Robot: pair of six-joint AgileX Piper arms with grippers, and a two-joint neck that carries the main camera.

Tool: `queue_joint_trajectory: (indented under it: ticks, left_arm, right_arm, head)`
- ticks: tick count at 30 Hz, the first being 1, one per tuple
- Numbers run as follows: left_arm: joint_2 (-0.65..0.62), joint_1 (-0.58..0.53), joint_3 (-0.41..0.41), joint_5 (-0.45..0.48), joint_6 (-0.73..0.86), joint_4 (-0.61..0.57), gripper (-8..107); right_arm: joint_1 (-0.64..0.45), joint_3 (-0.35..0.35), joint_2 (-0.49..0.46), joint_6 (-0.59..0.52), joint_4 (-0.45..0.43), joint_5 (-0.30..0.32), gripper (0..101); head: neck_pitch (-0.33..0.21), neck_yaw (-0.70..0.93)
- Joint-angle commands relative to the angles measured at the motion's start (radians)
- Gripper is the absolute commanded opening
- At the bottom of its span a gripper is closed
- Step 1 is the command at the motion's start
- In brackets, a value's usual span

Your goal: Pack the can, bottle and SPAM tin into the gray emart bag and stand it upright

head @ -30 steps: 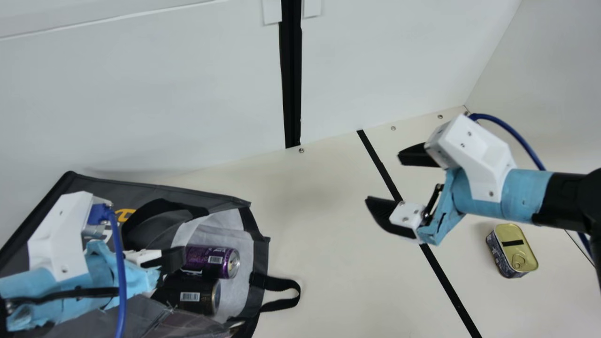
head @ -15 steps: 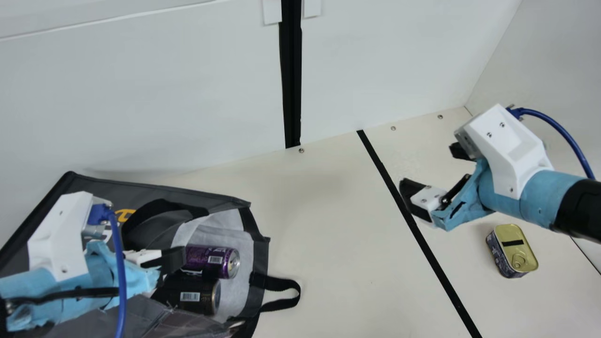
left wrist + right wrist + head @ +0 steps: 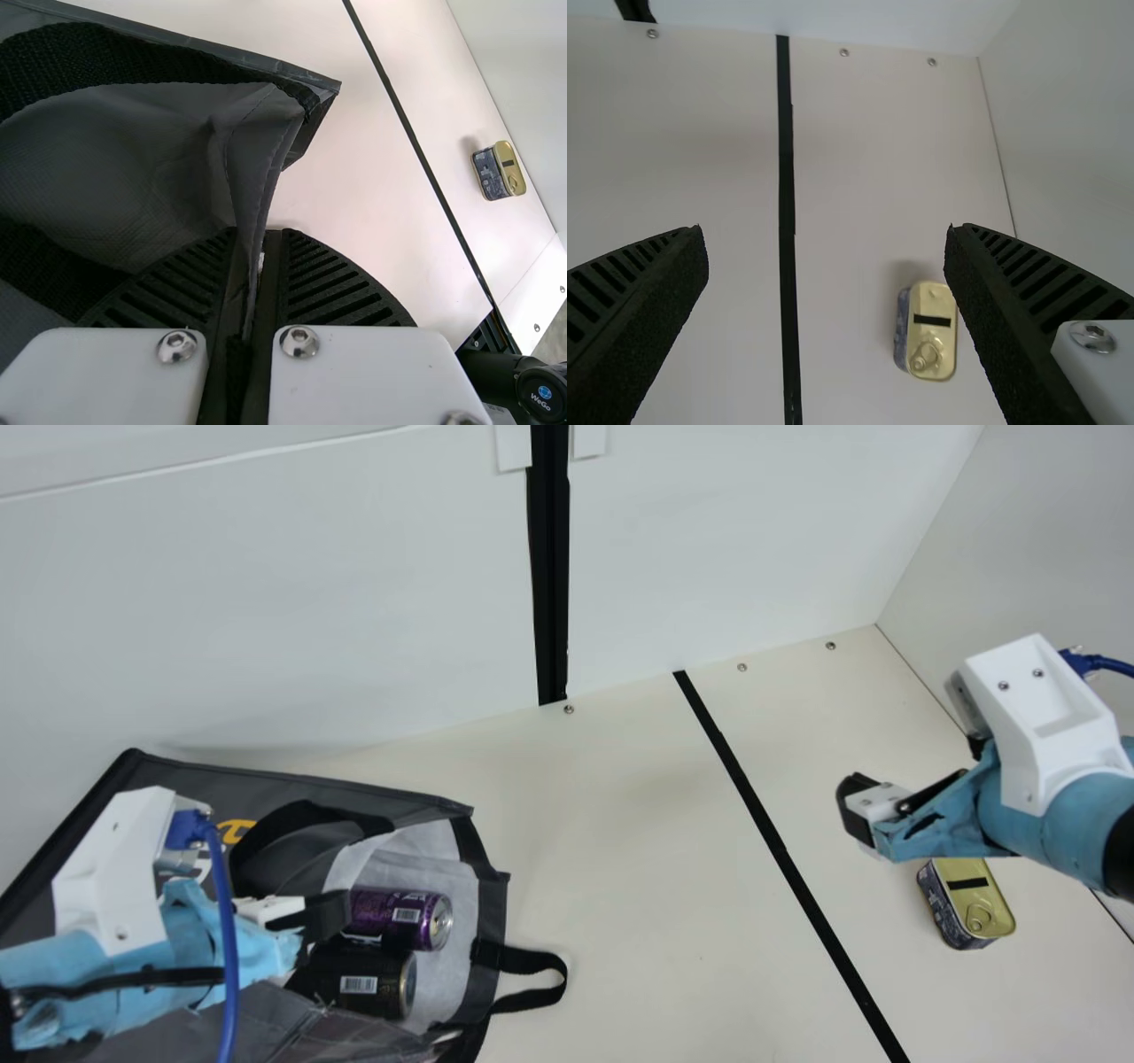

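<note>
While my left gripper [image 3: 323, 923] pinches a fold of cloth at the mouth of the gray emart bag [image 3: 354, 793], my right gripper [image 3: 912, 775] is spread wide, holding nothing, above the right part of the cream table [image 3: 620, 868]. The bag lies on its side at the left, its mouth facing right and its pale lining [image 3: 447, 855] showing. A purple can [image 3: 399, 912] lies inside near that opening, its end toward the right. Just beside it on the near side lies a black can [image 3: 359, 985], partly hidden by the bag's near flap. One black handle [image 3: 532, 960] loops out to the right onto the table.

The SPAM tin [image 3: 982, 912] rests on the table at the right, gold lid up, to the right of a long black strip [image 3: 784, 852]. Part of my right arm hides the tin's far edge in the main view. From my right wrist, I see the tin between my spread fingers [image 3: 656, 292], nearer one of them.
</note>
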Motion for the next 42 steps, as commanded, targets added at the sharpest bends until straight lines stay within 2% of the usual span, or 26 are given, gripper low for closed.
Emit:
queue_joint_trajectory:
  ticks: [1,18,22,42]
  left_arm:
    - [0.000,0.000,0.000,0.000,0.000,0.000,-8]
    - [0.000,0.000,0.000,0.000,0.000,0.000,-8]
    - [0.000,0.000,0.000,0.000,0.000,0.000,-8]
    - [0.000,0.000,0.000,0.000,0.000,0.000,-8]
  right_arm:
    - [0.002,-0.005,-0.004,0.045,-0.053,0.018,95]
    - [0.060,-0.018,-0.074,0.153,-0.289,0.139,95]
    - [0.063,-0.003,-0.090,0.163,-0.317,0.142,95]
    - [-0.049,0.067,-0.147,0.145,-0.253,0.142,95]
  head:
    - [-0.023,-0.002]
    - [-0.023,-0.002]
    - [-0.023,-0.002]
    - [-0.023,-0.002]
